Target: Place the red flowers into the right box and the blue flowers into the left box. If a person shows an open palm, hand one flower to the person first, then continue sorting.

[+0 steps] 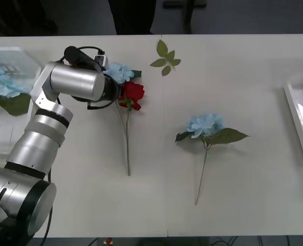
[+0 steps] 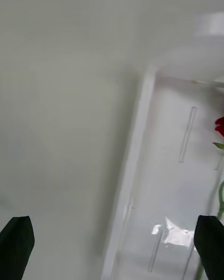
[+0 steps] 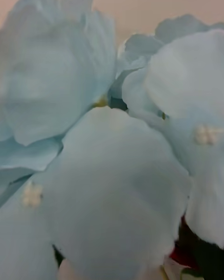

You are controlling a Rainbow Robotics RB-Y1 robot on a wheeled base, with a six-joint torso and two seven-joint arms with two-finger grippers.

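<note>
In the front view, the left gripper [image 1: 106,65] is seen at the far left-centre of the table [image 1: 243,195], right against a blue flower [image 1: 120,72] that lies touching a red rose [image 1: 133,93]. Whether its fingers are open or closed cannot be told, as they are hidden by the wrist. The rose stem runs toward the near edge. A second blue flower [image 1: 205,124] lies alone near the centre, well apart from both, and a loose leaf sprig [image 1: 165,57] is at the far side. The left box [image 1: 13,56] at the far left already holds blue blooms; the right box [image 1: 297,110] is cut by the right edge.

In the right wrist view, the right gripper [image 2: 112,242] is held open above the rim of the right box [image 2: 135,158], where a red bloom [image 2: 220,126] is lying inside.

In the left wrist view, pale petals of the blue flower [image 3: 107,168] are pressed close to the camera, with a sliver of red [image 3: 182,254] beneath.

The blooms are judged light, soft and easily crushed; the thin stem is likely flexible. A hold just below the head is judged best, taken clear of the rose.
</note>
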